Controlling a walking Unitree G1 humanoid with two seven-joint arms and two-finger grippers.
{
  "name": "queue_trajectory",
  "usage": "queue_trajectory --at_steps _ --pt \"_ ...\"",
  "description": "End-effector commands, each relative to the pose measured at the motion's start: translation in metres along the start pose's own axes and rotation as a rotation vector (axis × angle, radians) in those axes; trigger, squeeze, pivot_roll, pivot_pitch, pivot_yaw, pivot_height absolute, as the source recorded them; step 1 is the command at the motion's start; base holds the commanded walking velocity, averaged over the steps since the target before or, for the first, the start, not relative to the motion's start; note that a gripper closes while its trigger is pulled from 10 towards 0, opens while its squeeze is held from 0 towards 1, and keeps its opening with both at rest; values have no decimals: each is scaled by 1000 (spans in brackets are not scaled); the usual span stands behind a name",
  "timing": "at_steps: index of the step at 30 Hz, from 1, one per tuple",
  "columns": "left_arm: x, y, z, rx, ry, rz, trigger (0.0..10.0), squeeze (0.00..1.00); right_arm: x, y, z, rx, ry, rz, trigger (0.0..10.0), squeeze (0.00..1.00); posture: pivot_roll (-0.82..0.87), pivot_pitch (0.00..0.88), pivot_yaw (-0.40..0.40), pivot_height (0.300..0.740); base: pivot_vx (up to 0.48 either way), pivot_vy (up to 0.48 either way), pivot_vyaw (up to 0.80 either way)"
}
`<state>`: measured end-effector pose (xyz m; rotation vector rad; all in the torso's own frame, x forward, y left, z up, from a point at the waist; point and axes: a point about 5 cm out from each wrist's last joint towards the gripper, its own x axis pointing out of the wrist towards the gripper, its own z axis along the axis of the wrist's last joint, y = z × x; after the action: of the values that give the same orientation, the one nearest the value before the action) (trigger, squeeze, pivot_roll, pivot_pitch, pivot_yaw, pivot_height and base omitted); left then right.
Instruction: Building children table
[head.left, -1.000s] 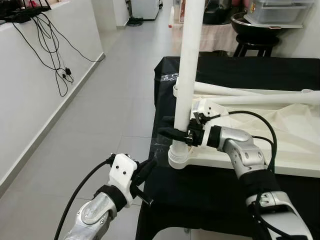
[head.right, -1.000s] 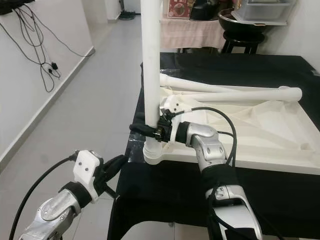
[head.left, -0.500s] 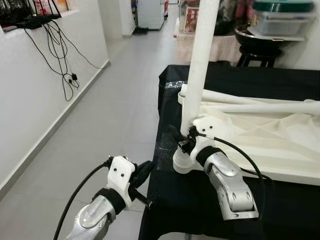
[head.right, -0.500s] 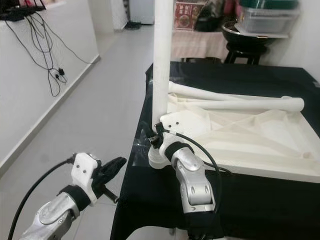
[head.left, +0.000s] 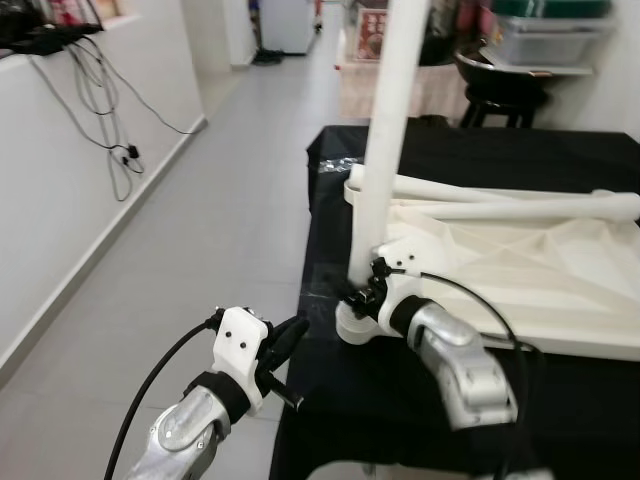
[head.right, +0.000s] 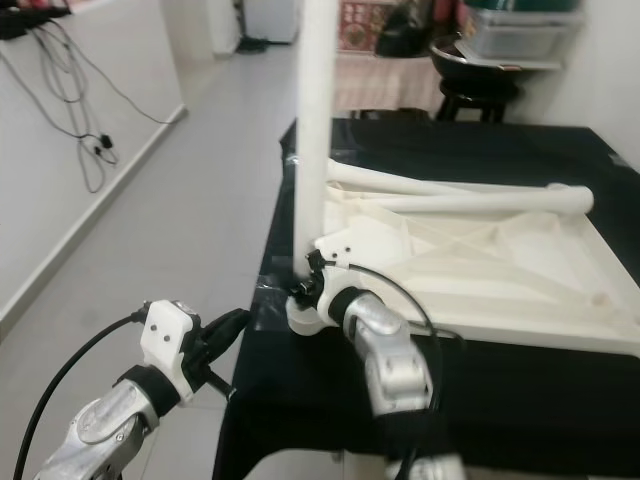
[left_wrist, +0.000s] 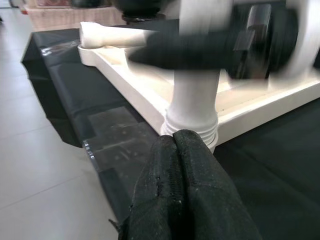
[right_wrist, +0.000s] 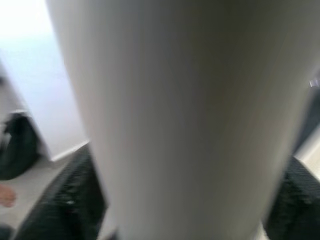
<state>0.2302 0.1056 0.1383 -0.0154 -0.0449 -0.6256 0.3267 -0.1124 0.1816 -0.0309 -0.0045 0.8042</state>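
Note:
A white table top (head.left: 545, 268) lies upside down on a black-covered table. One white leg (head.left: 385, 150) stands upright in its near left corner socket. My right gripper (head.left: 358, 293) is at the foot of that leg, and the arm behind it is blurred. In the right wrist view the leg (right_wrist: 190, 115) sits between the two black fingers (right_wrist: 60, 200). Two more legs (head.left: 500, 210) lie loose across the top. My left gripper (head.left: 290, 335) hangs shut and holds nothing, just off the table's near left corner, with its tips (left_wrist: 174, 137) towards the leg's base (left_wrist: 192, 115).
The black cloth (head.left: 400, 400) covers the table to its edges. Grey tiled floor (head.left: 200, 220) stretches away on the left along a white wall with hanging cables (head.left: 100, 120). Behind the table stand a stool with a dark bowl (head.left: 505, 75) and a plastic box (head.left: 545, 25).
My right gripper has slid down the upright leg towards its base and the forearm has swung nearer the camera. The left gripper has stayed put. The camera has shifted a little.

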Motion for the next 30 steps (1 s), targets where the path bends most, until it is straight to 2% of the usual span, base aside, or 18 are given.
queue_trajectory --at_steps 1,2,4,7,11,14,15,16,22,27,29,30 --pt "-1 1 -4 -12 19 7 10000 0 1 4 3 2 -29 81 10000 1000 -7 79 0 740 0 0 0" --pt "-1 1 -4 -14 19 6 10000 0 2 1 6 -55 -9 169 10000 0 -1 77 -5 740 0 0 0" --pt "-1 0 -4 -17 19 4 10000 0 3 -3 9 -106 31 326 10000 0 2 77 -6 740 0 0 0" --pt "-1 0 -4 -19 19 4 10000 0 4 -5 10 -120 44 366 10000 0 2 77 -6 740 0 0 0" --pt "-2 -1 -4 -21 22 5 10000 0 14 -8 12 -70 58 467 10000 0 18 76 -7 740 0 0 0" --pt "-2 -1 -4 -21 23 5 10000 0 17 -8 12 -60 60 490 10000 0 18 76 -7 740 0 0 0" --pt "-2 -1 -5 -22 23 4 10000 0 19 -9 11 -46 66 517 4471 0 20 78 -7 740 0 0 0" --pt "-2 -1 -5 -23 24 3 10000 0 20 -11 10 -33 69 529 0 0 23 78 -7 740 0 0 0" --pt "-2 -2 -5 -24 26 1 10000 0 21 -14 10 -19 61 531 0 0 26 82 -5 740 0 0 0" --pt "-1 -3 -5 -28 27 -1 10000 0 13 -20 8 -31 41 520 0 0 18 86 -3 740 0 0 0" --pt "-1 -4 -5 -29 26 -2 10000 0 9 -20 6 -37 41 500 0 0 14 89 -4 740 0 0 0" --pt "-1 -4 -5 -30 25 -2 10000 0 5 -18 2 -49 45 452 0 0 5 92 -4 740 0 0 0"
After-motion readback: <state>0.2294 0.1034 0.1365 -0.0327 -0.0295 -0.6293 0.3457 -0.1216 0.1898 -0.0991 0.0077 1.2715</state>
